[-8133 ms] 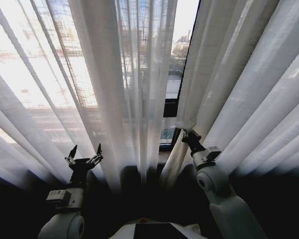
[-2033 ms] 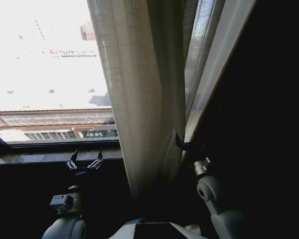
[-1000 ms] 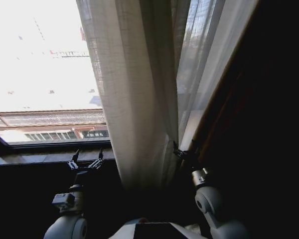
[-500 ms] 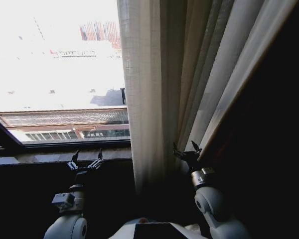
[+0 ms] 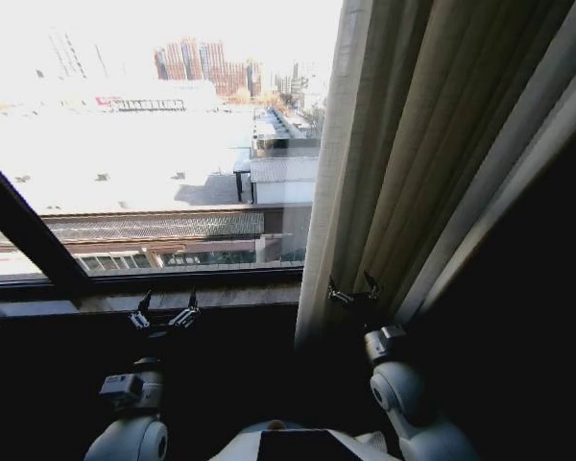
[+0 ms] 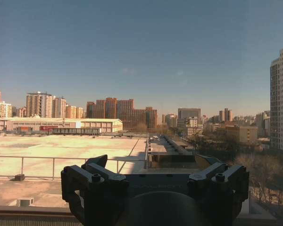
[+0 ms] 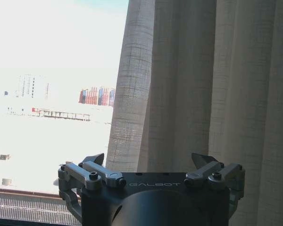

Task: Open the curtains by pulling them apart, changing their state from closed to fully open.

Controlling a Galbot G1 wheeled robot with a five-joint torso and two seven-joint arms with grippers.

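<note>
Hovering with right gripper (image 5: 354, 288) jaws spread, empty, just before bunched curtain (image 5: 403, 163); left gripper (image 5: 163, 309) jaws gaping too. Risking fabric sliding back, unheld.

Hard daylight poured in through window (image 5: 173, 144); rooftops outside washed out to near white from my head camera. Room side fell almost black; my arms read as dim shapes below sill. Curtains (image 5: 413, 144) were backlit, folds grey, far edge sinking into shadow. Straight frame lines leaned at picture edges. My left wrist view was evenly exposed, sky clear blue. Right wrist view glared white beside curtain weave.
</note>
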